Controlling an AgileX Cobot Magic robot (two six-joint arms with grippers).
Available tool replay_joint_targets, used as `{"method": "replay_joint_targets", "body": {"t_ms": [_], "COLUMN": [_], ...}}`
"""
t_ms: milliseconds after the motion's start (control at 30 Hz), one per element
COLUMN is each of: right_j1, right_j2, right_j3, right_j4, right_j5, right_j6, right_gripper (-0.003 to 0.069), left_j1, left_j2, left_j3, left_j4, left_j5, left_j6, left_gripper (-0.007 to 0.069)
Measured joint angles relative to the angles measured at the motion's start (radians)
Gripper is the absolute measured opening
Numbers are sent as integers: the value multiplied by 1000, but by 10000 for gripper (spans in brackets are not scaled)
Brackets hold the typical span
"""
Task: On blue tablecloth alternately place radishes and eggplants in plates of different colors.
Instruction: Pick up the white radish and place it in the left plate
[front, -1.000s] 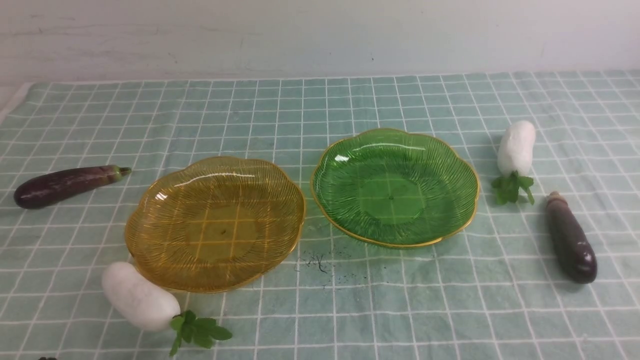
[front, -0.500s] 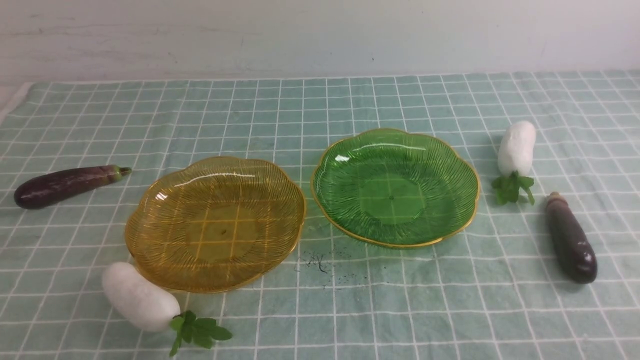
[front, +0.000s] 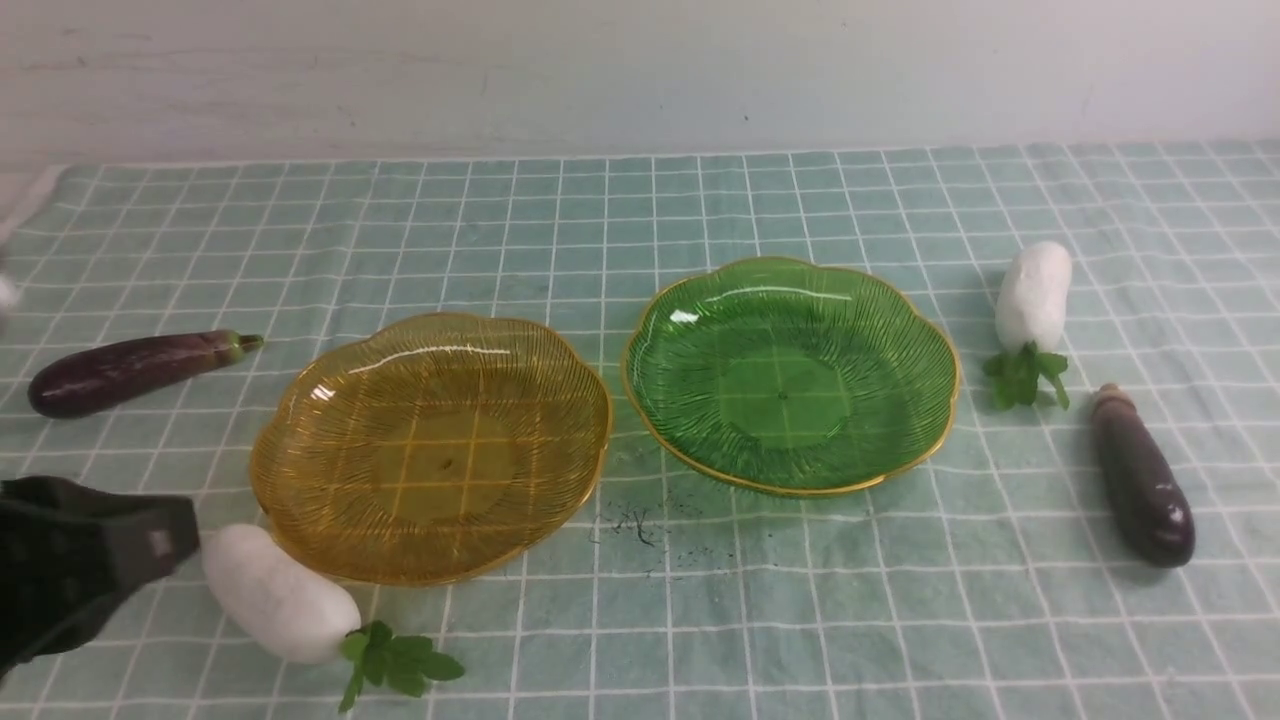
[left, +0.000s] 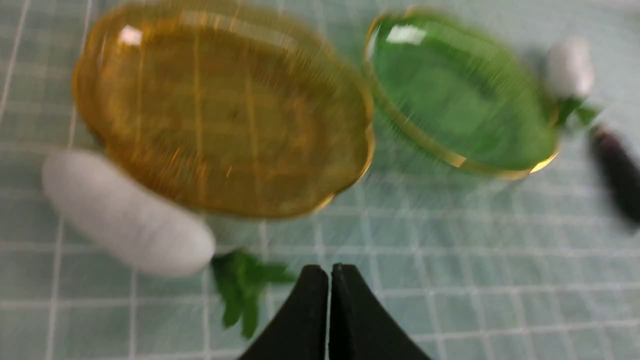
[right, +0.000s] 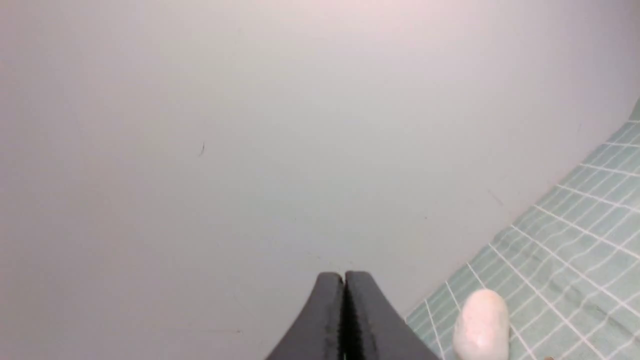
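Left fingers (left: 306, 312) newly high above table

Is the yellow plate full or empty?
Empty: nothing lies in the yellow plate; the nearest radish rests outside, beside its rim.

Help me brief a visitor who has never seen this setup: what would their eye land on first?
Two glossy scalloped plates side by side in the middle, the amber plate on the left and the green plate on the right, both empty. Next, the black left gripper, shut, in the air, well above the height of the white radish at the amber plate's near edge. One eggplant lies far left, another far right.
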Motion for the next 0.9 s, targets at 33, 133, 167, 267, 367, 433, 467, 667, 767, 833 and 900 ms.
{"method": "replay_joint_targets", "body": {"t_ms": [33,133,167,267,367,433,467,667,767,833,900], "right_j1": [0,0,1,3,6,6,6,7,8,8,8], "right_j2": [0,0,0,20,116,177,236,375,399,399,399], "right_j3": [0,-22,-32,-186,-344,-412,-469,-552,-552,-552,-552], "right_j4": [7,2,-4,-108,-206,-248,-280,-299,-265,-253,-244], "right_j5": [-6,126,142,456,674,758,823,905,916,916,916], "right_j6": [2,5,5,-30,-75,-95,-118,-184,-217,-237,-248], "right_gripper": [-14,-14,-14,-14,-14,-14,-14,-14,-14,-14,-14], "left_j1": [0,1,1,47,168,207,261,330,339,339,339], "left_j2": [51,211,222,380,447,453,458,458,478,508,536], "left_j3": [-8,-25,-26,-52,-81,-85,-86,-86,-92,-93,-93], "left_j4": [15,59,59,62,42,34,21,-10,-33,-61,-88], "left_j5": [12,17,17,25,28,27,27,-43,-150,-177,-181], "left_j6": [0,0,0,1,12,17,32,55,53,52,52], "left_gripper": [-8,-8,-8,6,16,16,16,24,89,149,207]}}
